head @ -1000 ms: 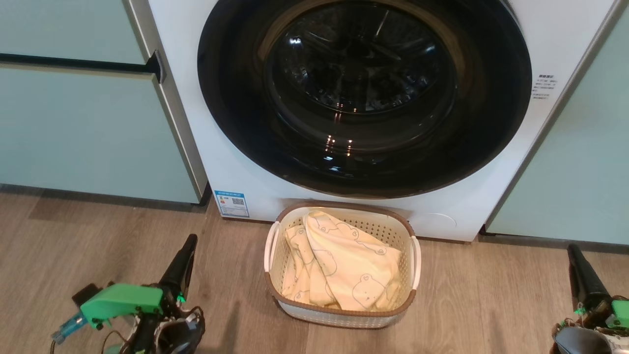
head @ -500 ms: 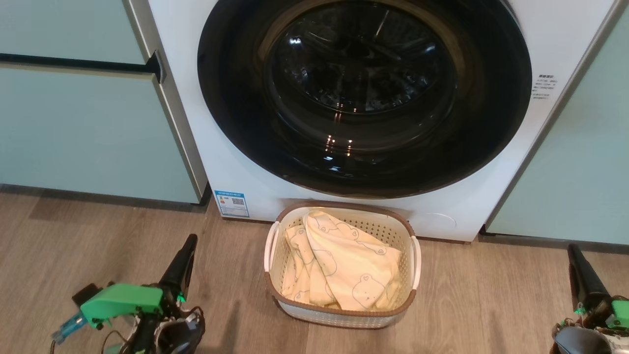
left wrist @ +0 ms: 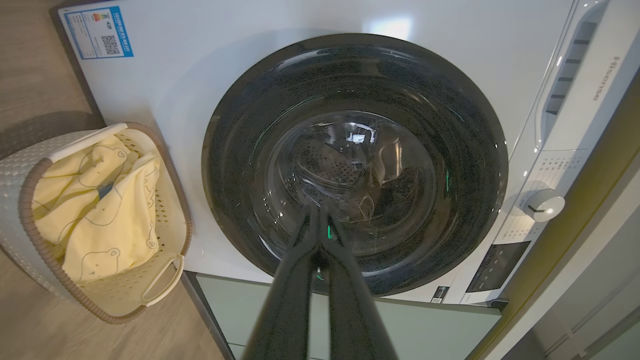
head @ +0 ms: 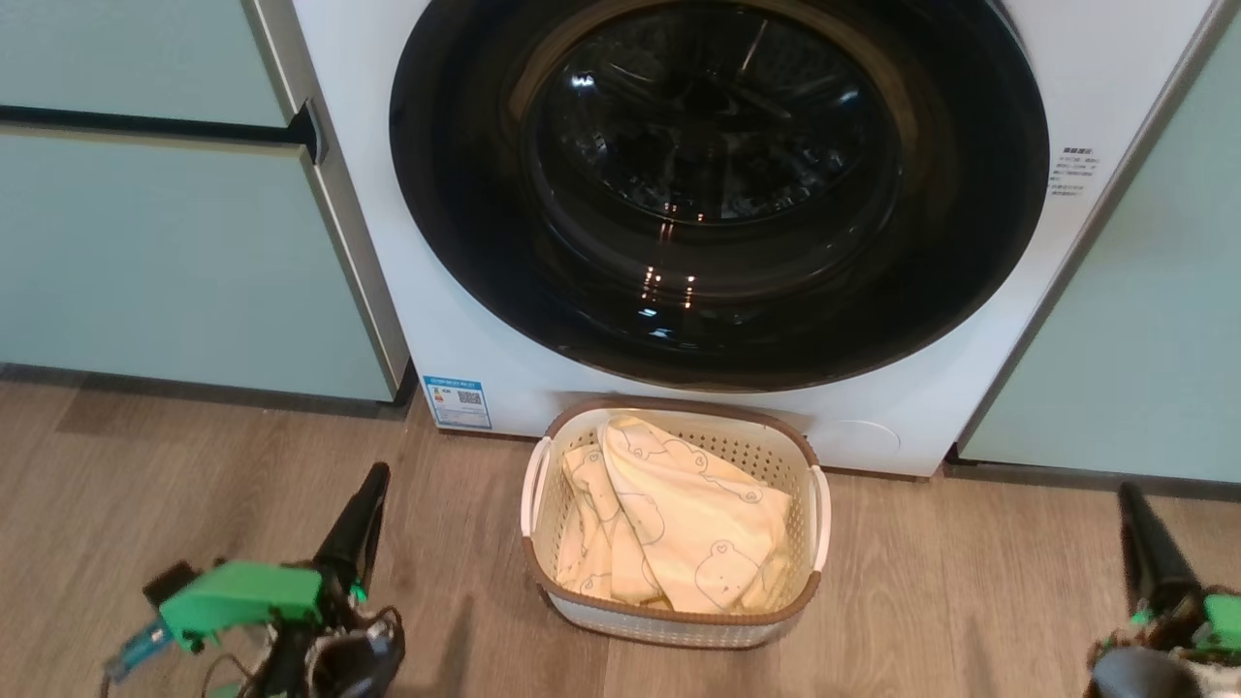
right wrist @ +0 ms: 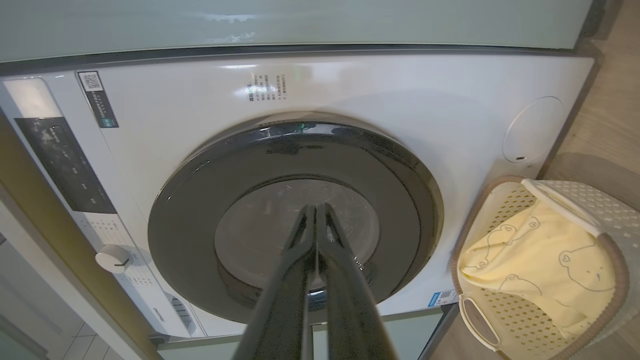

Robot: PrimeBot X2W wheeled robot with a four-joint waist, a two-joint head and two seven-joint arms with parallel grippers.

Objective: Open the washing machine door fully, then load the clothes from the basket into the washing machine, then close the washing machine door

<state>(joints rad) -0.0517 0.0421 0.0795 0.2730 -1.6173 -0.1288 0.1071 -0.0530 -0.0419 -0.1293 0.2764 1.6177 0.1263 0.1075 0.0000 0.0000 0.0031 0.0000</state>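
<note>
clenched empty over the wooden floor, left end effector and right end effector either side of the basket of pale yellow clothes, set just in front of the white washing machine with the washing machine door shut.

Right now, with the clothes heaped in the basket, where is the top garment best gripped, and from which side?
Probably the raised fold edge of the clothes, which runs down the left half of the heap. Come from straight above: the walls of the basket close off every side, its top is open, and that fold looks to stand proud enough to pinch.
</note>
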